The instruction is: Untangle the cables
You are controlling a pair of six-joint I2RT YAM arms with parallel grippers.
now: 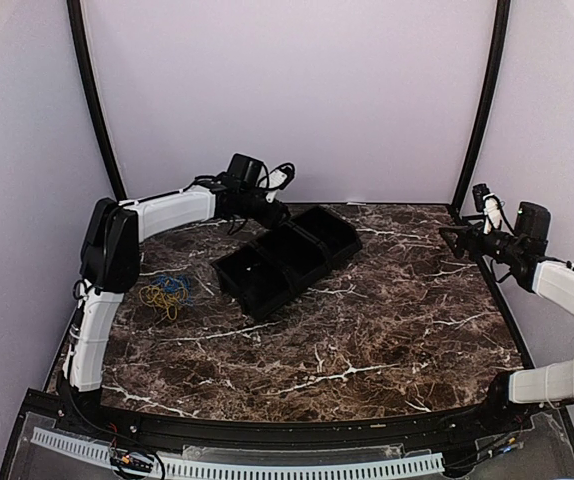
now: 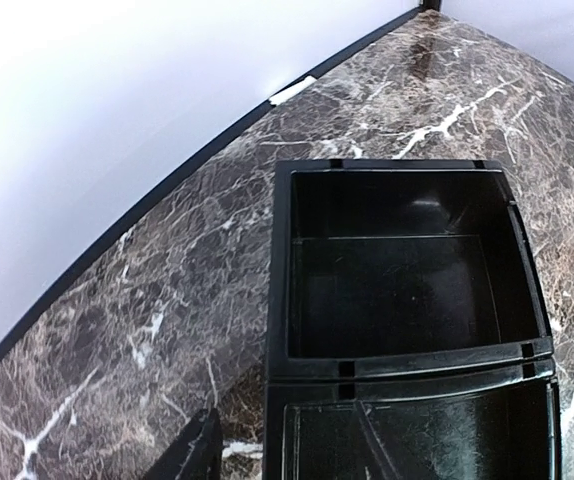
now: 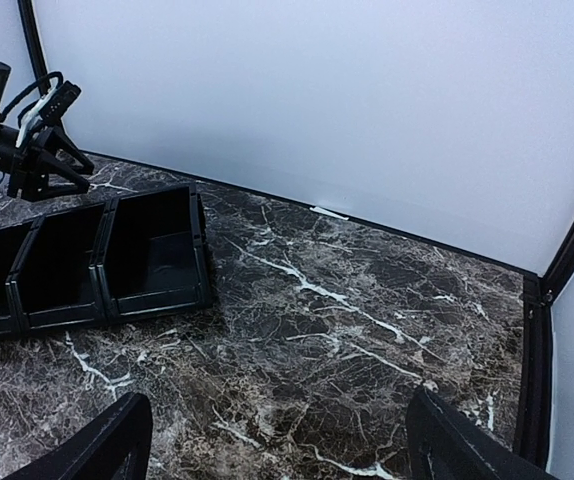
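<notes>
The cables are a small tangle of yellow and blue wire loops lying on the marble table at the left, beside the left arm's upper link. My left gripper hovers at the back centre, above the black three-compartment tray, well away from the cables; it looks open and empty. In the left wrist view one finger shows beside the tray's rim. My right gripper is wide open and empty above bare table at the right. The cables show in neither wrist view.
The tray lies diagonally at the back centre, and its compartments look empty. White walls and black frame posts close the back and sides. A small white tag sits at the table's far edge.
</notes>
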